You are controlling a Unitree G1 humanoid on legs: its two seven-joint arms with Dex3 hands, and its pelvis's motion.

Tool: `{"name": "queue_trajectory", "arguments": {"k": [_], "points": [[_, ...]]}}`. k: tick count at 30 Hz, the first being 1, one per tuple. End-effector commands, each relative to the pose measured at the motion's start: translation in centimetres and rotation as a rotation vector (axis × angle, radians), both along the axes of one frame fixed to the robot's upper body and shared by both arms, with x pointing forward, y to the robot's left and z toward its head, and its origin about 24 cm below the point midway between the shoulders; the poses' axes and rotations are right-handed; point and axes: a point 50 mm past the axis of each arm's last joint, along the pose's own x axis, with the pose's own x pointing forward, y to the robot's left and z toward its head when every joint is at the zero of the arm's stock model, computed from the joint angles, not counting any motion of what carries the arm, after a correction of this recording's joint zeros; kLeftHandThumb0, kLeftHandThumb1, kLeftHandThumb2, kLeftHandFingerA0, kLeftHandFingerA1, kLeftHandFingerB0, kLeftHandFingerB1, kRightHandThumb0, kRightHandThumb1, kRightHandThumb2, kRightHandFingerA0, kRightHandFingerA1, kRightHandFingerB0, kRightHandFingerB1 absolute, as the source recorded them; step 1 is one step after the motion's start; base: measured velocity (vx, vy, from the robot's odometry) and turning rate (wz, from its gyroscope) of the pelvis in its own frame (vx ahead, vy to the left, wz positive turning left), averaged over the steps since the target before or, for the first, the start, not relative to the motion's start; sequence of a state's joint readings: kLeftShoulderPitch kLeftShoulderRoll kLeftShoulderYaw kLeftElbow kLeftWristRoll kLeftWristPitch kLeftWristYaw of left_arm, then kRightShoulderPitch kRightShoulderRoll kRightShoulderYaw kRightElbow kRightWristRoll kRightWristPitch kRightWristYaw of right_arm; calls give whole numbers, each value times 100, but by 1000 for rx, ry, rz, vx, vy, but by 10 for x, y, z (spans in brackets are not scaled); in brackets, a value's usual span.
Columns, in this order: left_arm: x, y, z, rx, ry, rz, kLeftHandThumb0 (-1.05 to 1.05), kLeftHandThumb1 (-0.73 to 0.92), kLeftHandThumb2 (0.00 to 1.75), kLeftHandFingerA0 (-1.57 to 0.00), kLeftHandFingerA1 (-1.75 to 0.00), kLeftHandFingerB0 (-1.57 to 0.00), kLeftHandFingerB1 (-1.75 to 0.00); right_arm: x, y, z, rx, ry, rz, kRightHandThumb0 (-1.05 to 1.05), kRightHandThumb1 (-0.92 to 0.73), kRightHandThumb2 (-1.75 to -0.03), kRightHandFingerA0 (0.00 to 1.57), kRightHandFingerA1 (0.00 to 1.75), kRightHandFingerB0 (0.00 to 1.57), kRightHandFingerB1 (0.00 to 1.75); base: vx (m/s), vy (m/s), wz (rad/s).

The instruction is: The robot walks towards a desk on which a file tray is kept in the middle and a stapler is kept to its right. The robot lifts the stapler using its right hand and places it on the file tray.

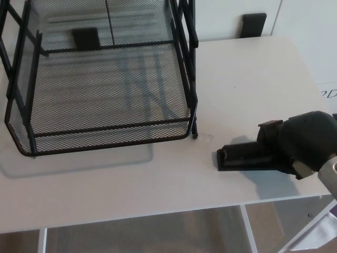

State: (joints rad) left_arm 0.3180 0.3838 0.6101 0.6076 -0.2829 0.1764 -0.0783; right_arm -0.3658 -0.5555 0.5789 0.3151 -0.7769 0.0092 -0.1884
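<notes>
A black mesh tray (110,126) is seen on the L half of a white desk (247,68), w/ its low front rim turned toward the camera and its side frames running up out of the pic. A black stapler (245,156) is laid flat on the desk to the R of the tray, well apart from it and near the desk's front edge. The stapler's R end is covered by the R hand (308,139), which is brought in from the R edge. The L end is left showing, pointed approx. at the tray. Whether the hand is closed on the stapler can't be told, as the contact area is hidden by the hand's dark bulk. Two dark blocks are set at the desk's far edge, one (86,38) seen thru the mesh, the other (254,23) further R. A faint mark (204,138) is noted just beside the tray's front R corner.
</notes>
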Motion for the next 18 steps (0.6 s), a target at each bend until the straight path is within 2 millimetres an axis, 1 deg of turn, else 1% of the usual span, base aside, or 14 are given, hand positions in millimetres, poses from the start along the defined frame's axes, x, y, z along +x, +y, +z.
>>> {"name": "queue_trajectory", "arguments": {"k": [1,2,3,4,6,7,8,9,11,12,13,16,17,18], "points": [[1,5,9,52,3,-46,-68,70,103,-52,-60,-31,-50,-22,-17,-19,67,-85,-54,-15,-68,-77,91,175,70,140,0,0,0],[1,6,10,53,4,-48,-68,70,103,-52,-59,-31,-50,-22,-20,-18,80,-97,-57,-10,-65,-84,91,175,64,161,0,0,0],[0,6,10,56,7,-53,-68,70,104,-51,-59,-32,-51,-22,-21,-16,90,-100,-65,-11,-68,-86,91,175,66,162,0,0,0],[-1,7,11,62,14,-58,-68,70,104,-51,-59,-32,-50,-22,-24,-12,104,-100,-81,-14,-71,-85,90,175,67,155,0,0,0],[-6,8,11,63,24,-53,-68,70,104,-52,-59,-31,-50,-23,-31,-6,143,-130,-117,-15,-69,-86,91,175,71,149,0,0,0],[-7,10,10,61,31,-52,-69,70,104,-50,-58,-33,-51,-22,-35,-2,163,-147,-134,-17,-72,-82,91,175,68,151,0,0,0],[-6,10,10,64,25,-59,-68,70,104,-51,-59,-32,-50,-19,-37,6,196,-127,-154,-13,-74,-83,109,174,69,143,0,0,0],[-7,9,10,60,21,-60,-70,70,104,-52,-59,-32,-50,-17,-40,13,190,-141,-155,-17,-76,-83,87,175,67,155,0,0,0],[-9,8,9,65,26,-61,-69,71,104,-52,-59,-32,-50,-17,-41,18,200,-159,-162,-16,-72,-86,89,175,67,159,0,0,0],[-9,8,9,62,22,-61,-70,89,67,-63,-47,-38,-37,-15,-42,25,218,-204,-156,-14,-68,-87,90,175,71,152,0,0,0],[-10,8,8,63,26,-63,-72,89,67,-63,-46,-39,-37,-14,-43,30,230,-215,-153,-18,-64,-95,90,175,69,153,0,0,0],[-11,9,5,57,24,-55,-71,89,67,-63,-47,-40,-37,-11,-44,48,269,-268,-135,-19,-61,-97,89,174,73,150,0,0,0],[-13,8,5,56,30,-57,-72,89,67,-64,-47,-40,-37,-10,-43,54,282,-265,-132,-20,-62,-97,88,174,71,153,0,0,0],[-13,9,4,54,33,-64,-72,89,67,-60,-46,-40,-37,-9,-42,59,294,-277,-125,-21,-60,-100,89,173,73,152,0,0,0]]}}
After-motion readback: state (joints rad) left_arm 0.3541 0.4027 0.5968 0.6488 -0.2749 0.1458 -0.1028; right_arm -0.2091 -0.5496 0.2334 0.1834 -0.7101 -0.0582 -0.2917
